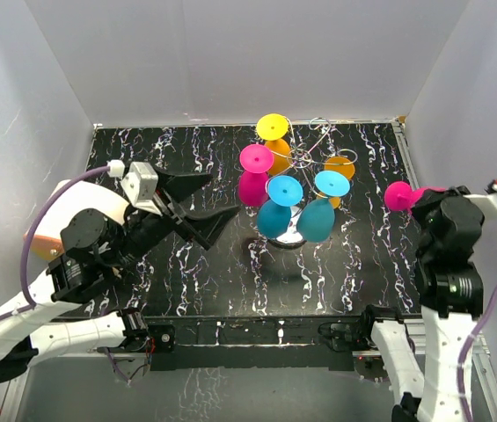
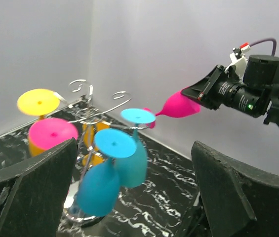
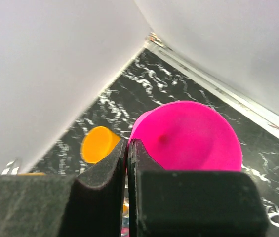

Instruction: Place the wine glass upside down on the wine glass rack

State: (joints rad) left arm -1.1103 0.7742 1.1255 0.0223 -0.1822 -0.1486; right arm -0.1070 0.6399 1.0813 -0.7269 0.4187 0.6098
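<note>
Right fingers [image 3: 104, 170], matte black, seemingly pinch smooth pink wine glass [image 3: 191, 136].

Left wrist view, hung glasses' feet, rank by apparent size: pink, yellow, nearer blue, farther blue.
1. pink foot
2. yellow foot and nearer blue foot, about alike
3. farther blue foot, smallest; distance may explain it

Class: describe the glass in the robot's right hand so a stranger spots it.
Look right across the black marbled table. There the right hand grips a pink wine glass in mid-air; the other pink one hangs on the wire rack.
</note>
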